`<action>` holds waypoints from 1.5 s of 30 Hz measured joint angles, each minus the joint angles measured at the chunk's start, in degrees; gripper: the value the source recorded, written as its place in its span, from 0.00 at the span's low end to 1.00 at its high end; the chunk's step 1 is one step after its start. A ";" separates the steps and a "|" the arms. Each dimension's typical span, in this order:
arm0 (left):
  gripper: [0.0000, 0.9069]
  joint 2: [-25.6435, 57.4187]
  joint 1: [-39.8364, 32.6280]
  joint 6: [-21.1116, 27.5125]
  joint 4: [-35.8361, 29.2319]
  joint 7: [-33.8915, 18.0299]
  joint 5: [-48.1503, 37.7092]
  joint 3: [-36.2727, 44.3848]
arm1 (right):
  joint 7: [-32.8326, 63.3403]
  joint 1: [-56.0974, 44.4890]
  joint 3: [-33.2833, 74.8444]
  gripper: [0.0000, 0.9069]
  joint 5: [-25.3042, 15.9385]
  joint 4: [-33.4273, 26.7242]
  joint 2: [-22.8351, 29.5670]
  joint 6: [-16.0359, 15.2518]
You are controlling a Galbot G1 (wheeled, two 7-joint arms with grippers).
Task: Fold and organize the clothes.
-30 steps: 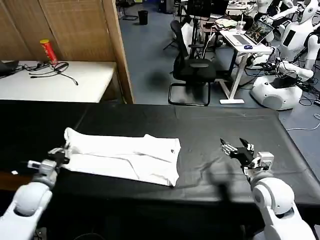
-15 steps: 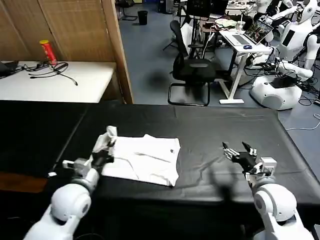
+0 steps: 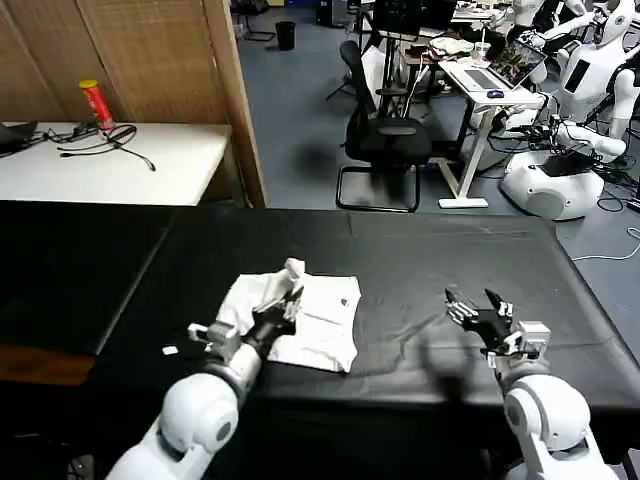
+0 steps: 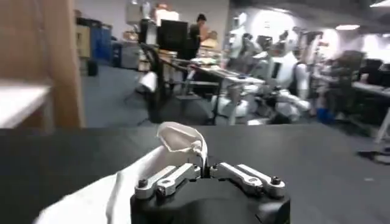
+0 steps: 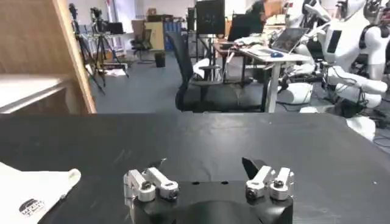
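Cloth of the white T-shirt (image 3: 325,325) is pinched between the closed fingers of the left gripper (image 3: 284,305), its lifted end carried toward the right over the rest. The T-shirt is bunched mid-table (image 3: 420,250), long axis left to right. The right gripper (image 3: 478,312) is held spread apart, well to the right.

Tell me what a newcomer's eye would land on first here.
The white T-shirt against the black table, its left end lifted in a bunched peak. The left tool pinches that peak shut over the shirt's middle. The right tool hovers open above bare tabletop to the shirt's right.
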 joint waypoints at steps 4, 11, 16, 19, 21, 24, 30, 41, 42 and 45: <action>0.00 -1.48 -0.81 -0.04 1.30 -0.19 0.17 1.51 | -0.55 -0.05 -0.14 0.97 -0.01 0.26 -0.15 0.06; 0.00 -4.26 -1.74 -0.63 4.62 -0.04 1.48 3.42 | -1.58 0.26 -1.16 0.97 0.05 0.15 -1.23 0.76; 0.97 -5.70 -1.55 -1.16 6.92 0.61 2.57 3.95 | -1.76 0.67 -2.15 0.97 -0.18 -0.28 -1.54 0.90; 0.97 -6.33 -1.49 -1.86 7.89 1.72 3.25 4.26 | -2.42 0.98 -2.80 0.97 -0.19 -0.63 -1.65 1.24; 0.97 -7.05 -1.67 -2.57 8.56 2.20 3.29 4.35 | -2.94 1.26 -3.49 0.97 -0.16 -0.87 -1.86 1.56; 0.97 -8.83 -1.80 -3.13 9.29 2.75 2.04 4.18 | -4.29 1.70 -4.65 0.97 0.06 -1.07 -2.51 2.19; 0.97 -9.03 -1.54 -5.34 6.71 4.44 4.03 2.23 | -7.39 3.22 -8.66 0.97 2.03 -0.44 -4.78 2.90; 0.97 -0.70 1.71 -7.95 2.23 4.36 9.79 -8.00 | -16.31 11.22 -26.43 0.97 -3.46 -1.69 -12.60 5.24; 0.97 -0.55 2.14 -8.00 2.18 4.37 10.25 -8.53 | -16.43 12.49 -28.16 0.97 -3.55 -1.95 -13.13 5.24; 0.97 -0.58 3.32 -8.19 2.29 4.32 11.62 -9.58 | -16.51 16.91 -33.59 0.97 -3.65 -2.95 -14.02 5.20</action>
